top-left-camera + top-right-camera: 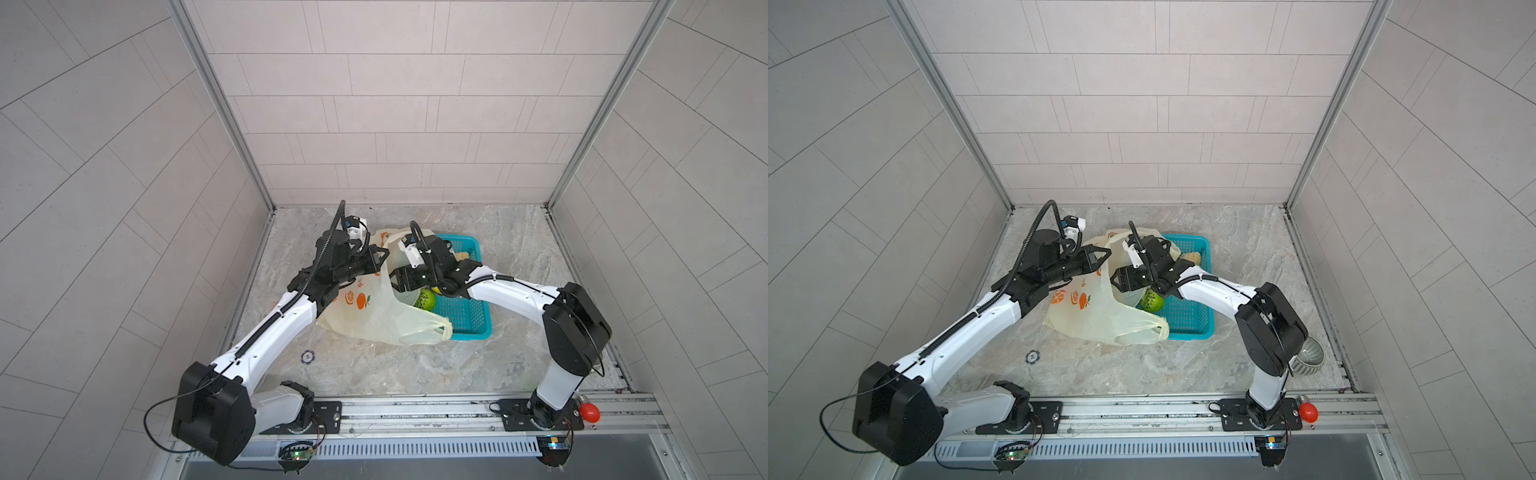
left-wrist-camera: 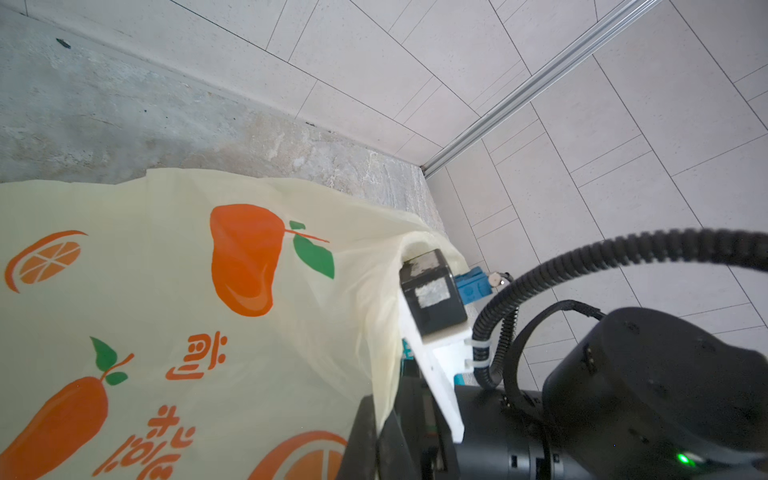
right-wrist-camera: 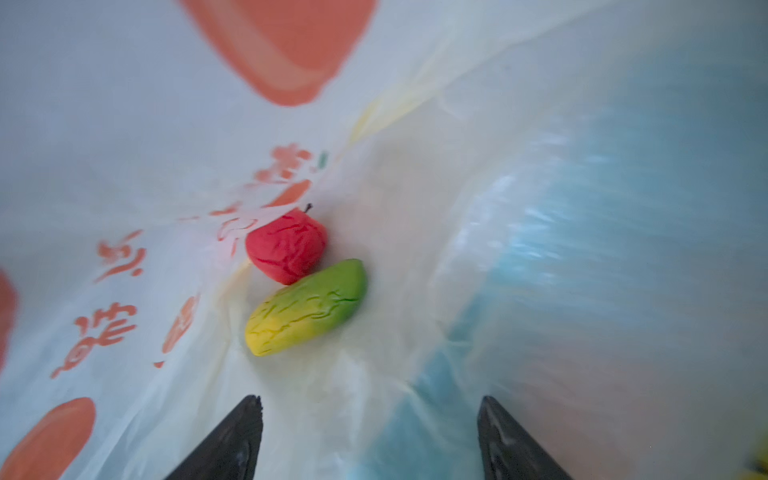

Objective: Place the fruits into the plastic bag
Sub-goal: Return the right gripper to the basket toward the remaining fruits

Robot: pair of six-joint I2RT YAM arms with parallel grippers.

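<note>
Right wrist: right gripper (image 3: 370, 399) spread inside plastic bag (image 3: 124, 187).

— Where does your plastic bag (image 1: 374, 320) lie?
— Pale yellow, orange-printed, slumped on the tabletop (image 1: 374, 365), mouth open.
— And inside?
— You see a wrinkled red fruit (image 3: 286, 246) touching a green-yellow oblong one (image 3: 306, 307); a green round fruit (image 1: 426, 300) sits just beside the mouth.

mouth: L gripper (image 1: 382, 255) pinching plastic bag (image 1: 374, 316) rim up, opening gaping | inside: R gripper (image 3: 370, 401) fingers (image 3: 232, 440) standing apart, nothing btwn | ahead: red fruit (image 3: 286, 245) & green-yellow fruit (image 3: 307, 307) lying touching, blocking bag bottom | side: teal basket (image 1: 465, 316) crowding bag wall | near tabletop (image 1: 374, 374) lying open exc. small token (image 1: 308, 356) & ribbed cup
</note>
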